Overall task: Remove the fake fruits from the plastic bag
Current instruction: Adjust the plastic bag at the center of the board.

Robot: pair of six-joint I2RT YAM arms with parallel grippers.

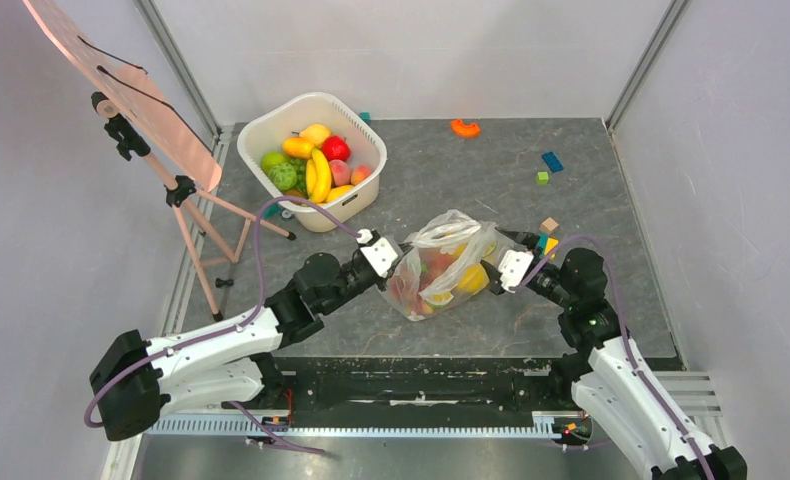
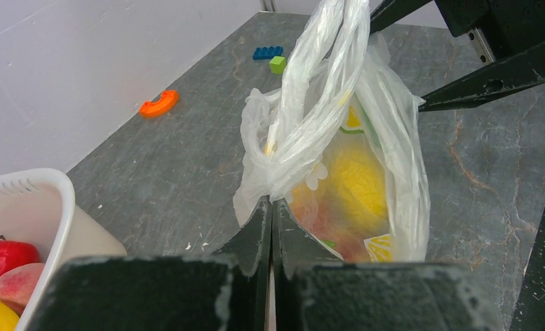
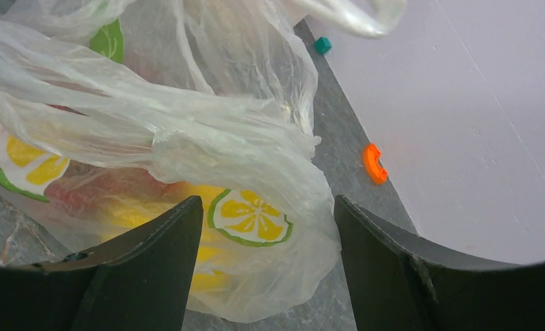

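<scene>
a clear plastic bag point(image 1: 446, 262) hangs above the desk point(image 1: 591, 200) midway between its left and right edges, closer to the near edge, with the fake fruits point(image 1: 439, 283) inside it – red, yellow and orange shapes show through the film. the left hand point(image 2: 271, 207) has its fingers pressed together on a fold of film at the bag's left side, apparently to anchor it. the right hand point(image 3: 266, 214) is spread wide, one finger on either side of the bag's bulging right side, probably lining up a grip; contact is unclear. the twisted handles point(image 2: 318, 83) stand up and hide the opening – crinkles and printed lemon slices point(image 3: 248, 217) blur the fruits, so their number is unclear. a white tub point(image 1: 311, 97) of other fruit sits near the far left corner
</scene>
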